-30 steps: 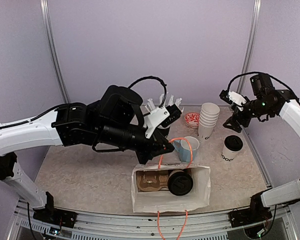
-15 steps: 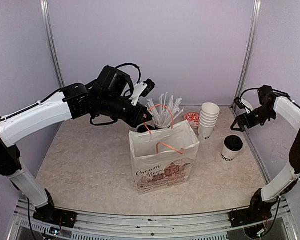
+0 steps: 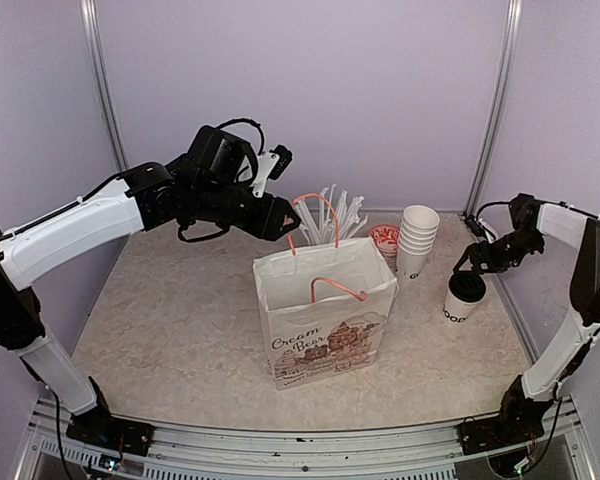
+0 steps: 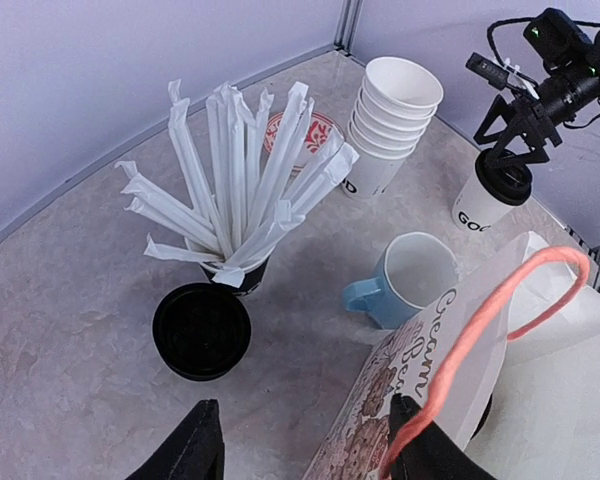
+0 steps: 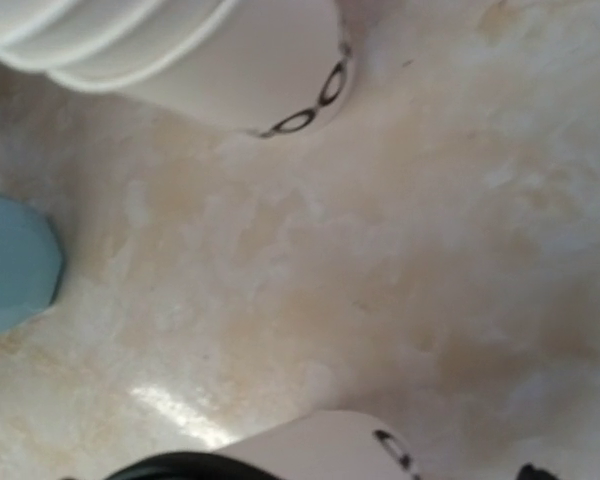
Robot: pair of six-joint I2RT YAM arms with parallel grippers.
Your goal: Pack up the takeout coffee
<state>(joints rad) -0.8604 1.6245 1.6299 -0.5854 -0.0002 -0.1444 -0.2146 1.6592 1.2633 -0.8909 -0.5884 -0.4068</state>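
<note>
Two arms in play. L side: left gripper [image 4: 303, 410] fingers spread, orange handle [image 4: 480, 330] beside one finger, not pinched as far as we see. Paper bag [image 3: 325, 320] upright mid-table, mouth open. Behind it, stack of loose black lids [image 4: 201, 330] just beside straws [image 4: 240, 170]. Blue mug [image 4: 405, 285] and plain cup stack [image 3: 417, 238]: ignore. R side: takeout coffee [image 3: 464, 298] on table near R edge, right gripper [image 3: 474, 265] just above lid, jaws look parted, nothing held. We judge step = grab this cup. Tip: drop lower, clamp paper wall below lid, not lid itself; lift straight, hold upright, clear bag rim + handles before lowering.
</note>
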